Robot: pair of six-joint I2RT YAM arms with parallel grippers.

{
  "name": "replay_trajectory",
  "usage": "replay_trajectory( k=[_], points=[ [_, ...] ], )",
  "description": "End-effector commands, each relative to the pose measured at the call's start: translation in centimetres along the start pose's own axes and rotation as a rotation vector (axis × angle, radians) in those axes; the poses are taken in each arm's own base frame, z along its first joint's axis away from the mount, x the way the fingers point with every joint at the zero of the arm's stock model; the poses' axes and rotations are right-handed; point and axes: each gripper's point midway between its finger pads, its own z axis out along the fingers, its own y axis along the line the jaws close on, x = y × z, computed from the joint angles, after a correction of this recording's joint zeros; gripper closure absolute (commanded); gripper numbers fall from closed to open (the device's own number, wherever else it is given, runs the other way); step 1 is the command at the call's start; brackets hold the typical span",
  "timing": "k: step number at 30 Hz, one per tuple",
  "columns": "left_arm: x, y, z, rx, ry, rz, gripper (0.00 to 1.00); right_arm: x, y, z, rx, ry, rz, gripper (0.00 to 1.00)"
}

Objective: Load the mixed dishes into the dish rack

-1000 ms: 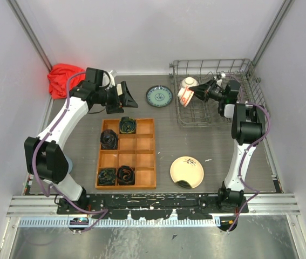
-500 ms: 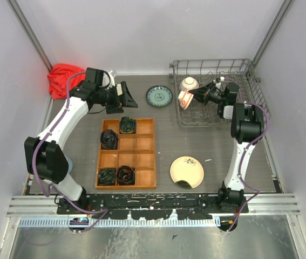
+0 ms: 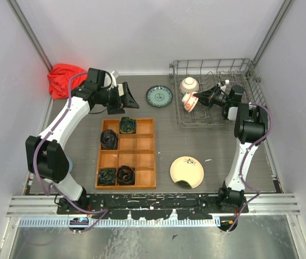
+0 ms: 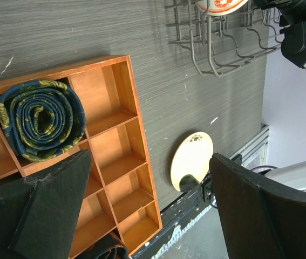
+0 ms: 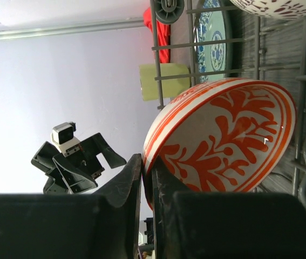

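Observation:
My right gripper is shut on the rim of a white-and-red patterned bowl, which it holds tilted on edge over the left part of the grey wire dish rack. In the right wrist view the fingers pinch the bowl's rim among the tines. A second patterned bowl sits in the rack behind it. Left of the rack, a teal plate lies on the table. The cream plate lies near the front. My left gripper hangs open and empty above the wooden tray.
An orange-brown wooden compartment tray holding rolled dark cloths fills the table's middle. A red cloth lies at the back left corner. A pale yellow mug shows beyond the rack wires in the right wrist view.
The right gripper has carried the bowl a little to the right and lower into the rack, tipping it more on edge. The left arm has barely moved.

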Motion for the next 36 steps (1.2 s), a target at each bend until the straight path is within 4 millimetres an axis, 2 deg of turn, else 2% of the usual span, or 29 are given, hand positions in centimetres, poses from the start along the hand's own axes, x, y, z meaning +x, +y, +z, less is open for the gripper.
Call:
replay_trajectory(
  k=[1, 3, 7, 19, 25, 31, 36],
  points=[
    [-0.5, -0.7, 0.1, 0.007, 0.001, 0.014, 0.02, 0.2, -0.2, -1.2, 0.037, 0.001, -0.073, 0.89],
    [-0.4, -0.8, 0.2, 0.009, 0.005, 0.017, 0.02, 0.2, -1.1, -1.4, 0.079, 0.004, -0.080, 0.89],
    [-0.3, -1.1, 0.4, 0.011, 0.012, 0.026, 0.02, 0.3, -2.5, -2.2, 0.158, 0.008, -0.102, 0.75],
    [0.2, -1.4, 1.2, 0.021, 0.032, 0.035, 0.02, -0.6, -4.3, -5.0, 0.299, -0.042, -0.101, 0.60],
    [0.5, -1.6, 1.3, 0.023, 0.039, 0.038, 0.02, -0.5, -5.5, -5.3, 0.371, -0.042, -0.095, 0.56],
    [0.8, -1.4, 1.3, 0.020, 0.040, 0.036, 0.02, -0.1, -6.3, -4.5, 0.446, -0.008, -0.121, 0.55],
    [1.0, -1.2, 1.3, 0.012, 0.040, 0.036, 0.02, -0.1, -6.1, -4.1, 0.470, -0.002, -0.136, 0.46]
  ],
)
